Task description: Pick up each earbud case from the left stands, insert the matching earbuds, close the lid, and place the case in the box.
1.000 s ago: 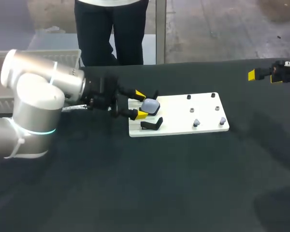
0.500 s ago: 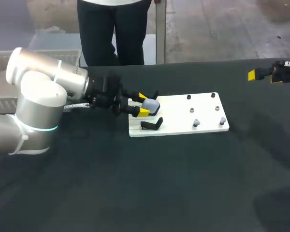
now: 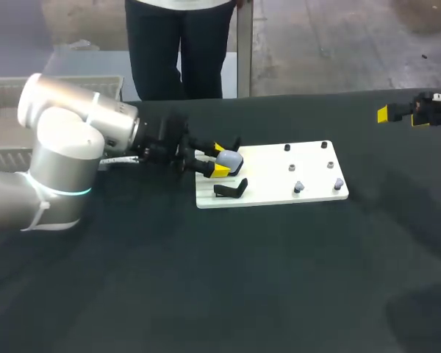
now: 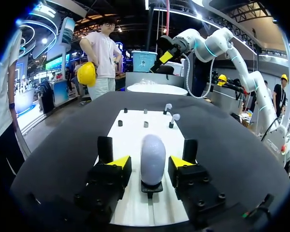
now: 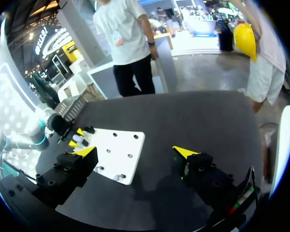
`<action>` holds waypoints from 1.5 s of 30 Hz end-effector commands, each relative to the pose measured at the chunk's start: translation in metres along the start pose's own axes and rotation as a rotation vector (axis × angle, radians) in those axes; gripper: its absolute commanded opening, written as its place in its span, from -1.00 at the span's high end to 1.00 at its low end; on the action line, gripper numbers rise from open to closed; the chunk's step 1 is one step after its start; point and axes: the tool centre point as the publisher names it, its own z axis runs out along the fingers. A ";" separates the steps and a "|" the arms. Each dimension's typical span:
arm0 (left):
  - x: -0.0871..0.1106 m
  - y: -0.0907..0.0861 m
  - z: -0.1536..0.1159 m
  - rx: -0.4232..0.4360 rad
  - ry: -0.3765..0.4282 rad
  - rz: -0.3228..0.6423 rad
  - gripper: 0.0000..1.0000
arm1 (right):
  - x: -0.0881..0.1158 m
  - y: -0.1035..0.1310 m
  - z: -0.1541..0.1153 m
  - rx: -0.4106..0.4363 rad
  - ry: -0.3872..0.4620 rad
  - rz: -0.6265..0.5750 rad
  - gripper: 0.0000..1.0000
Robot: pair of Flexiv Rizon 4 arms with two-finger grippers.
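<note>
Grasping is in hand: pale grey oval earbud case [image 4: 152, 157], upright on black stand [image 4: 152, 187] at left end of white plate [image 4: 133, 133], is flanked by narrow-set left jaws, not gripped; closing, then lifting, is needed.

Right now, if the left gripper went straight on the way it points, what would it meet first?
Probably the earbud case on its stand: it sits between the left gripper's open fingers with a gap each side, so the fingers would pass it and the palm would meet it.
</note>
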 end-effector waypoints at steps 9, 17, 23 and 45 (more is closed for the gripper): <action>0.002 0.004 0.005 0.020 -0.007 0.003 0.15 | 0.000 0.001 0.000 0.006 -0.001 0.001 -1.00; 0.001 0.000 0.005 0.031 -0.007 0.011 0.30 | 0.000 0.001 0.000 0.006 -0.001 0.001 -1.00; 0.004 0.000 0.007 0.039 -0.006 0.007 0.39 | 0.000 0.001 0.000 0.006 -0.001 0.001 -1.00; -0.009 -0.008 -0.009 0.025 -0.042 0.028 1.00 | 0.000 0.001 0.000 0.006 -0.001 0.001 -1.00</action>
